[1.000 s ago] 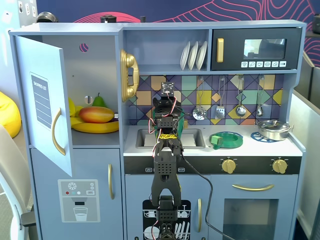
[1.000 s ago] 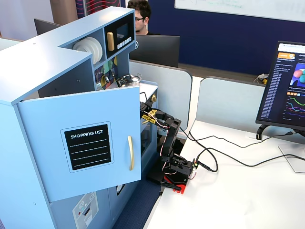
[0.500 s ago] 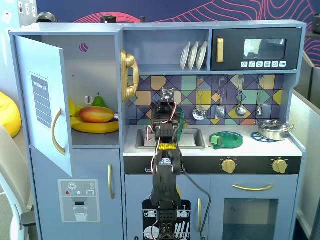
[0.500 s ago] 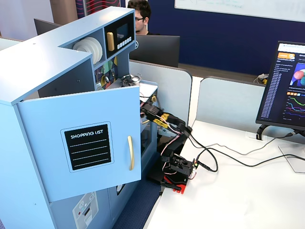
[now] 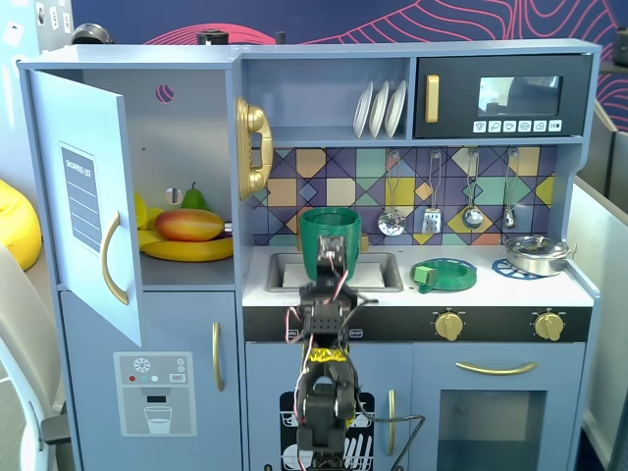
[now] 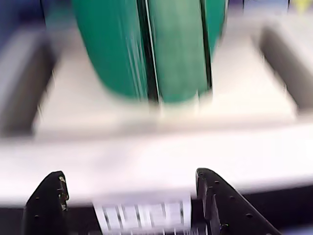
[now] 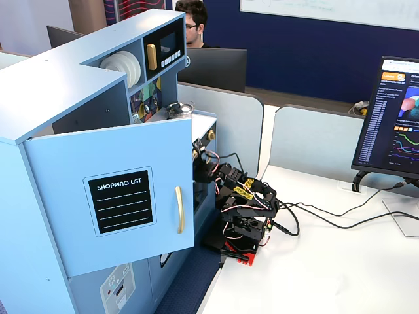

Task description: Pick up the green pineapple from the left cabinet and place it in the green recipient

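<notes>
The green recipient stands upright in the sink; in the blurred wrist view it fills the top, its strap handle facing me. My gripper is open and empty, low in front of the counter edge, a little short of the pot. In a fixed view it is seen from behind, just before the pot. The left cabinet has its door swung open; the door also shows in the other fixed view. The green pineapple shows in no view.
On the cabinet shelf lie a mango, bananas and a green pear. A flat green dish and a steel pan sit on the counter to the right. The arm's base stands on the white table.
</notes>
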### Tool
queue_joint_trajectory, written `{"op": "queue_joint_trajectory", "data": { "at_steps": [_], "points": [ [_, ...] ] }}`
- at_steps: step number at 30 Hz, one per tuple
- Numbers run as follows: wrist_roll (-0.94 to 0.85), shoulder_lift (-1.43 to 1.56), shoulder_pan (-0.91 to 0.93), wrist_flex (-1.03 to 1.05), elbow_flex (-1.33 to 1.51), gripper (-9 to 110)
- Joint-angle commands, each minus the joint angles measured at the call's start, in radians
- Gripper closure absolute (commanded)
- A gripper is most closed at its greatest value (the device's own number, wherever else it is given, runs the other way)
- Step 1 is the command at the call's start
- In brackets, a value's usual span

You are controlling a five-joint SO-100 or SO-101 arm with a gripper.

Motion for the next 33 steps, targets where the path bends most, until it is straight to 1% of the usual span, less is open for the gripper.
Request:
{"op": "queue_joint_trajectory", "data": {
  "at_steps": [1,6,8,10,12,15,18,22,30,33],
  "points": [
    [-0.003,0.097,0.014,0.054,0.101,76],
    [0.026,0.199,0.021,0.127,0.244,77],
    [0.028,0.238,0.023,0.176,0.295,79],
    [-0.057,0.245,0.034,0.199,0.348,79],
    [-0.009,0.245,0.035,0.201,0.382,79],
    [0.046,0.245,0.014,0.321,0.383,79],
    [-0.006,0.247,-0.002,0.497,0.385,79],
    [0.040,0.247,-0.002,0.678,0.385,79],
    [0.144,0.247,-0.020,0.853,0.385,80],
    [0.153,0.247,-0.046,0.936,0.385,80]
  ]
}}
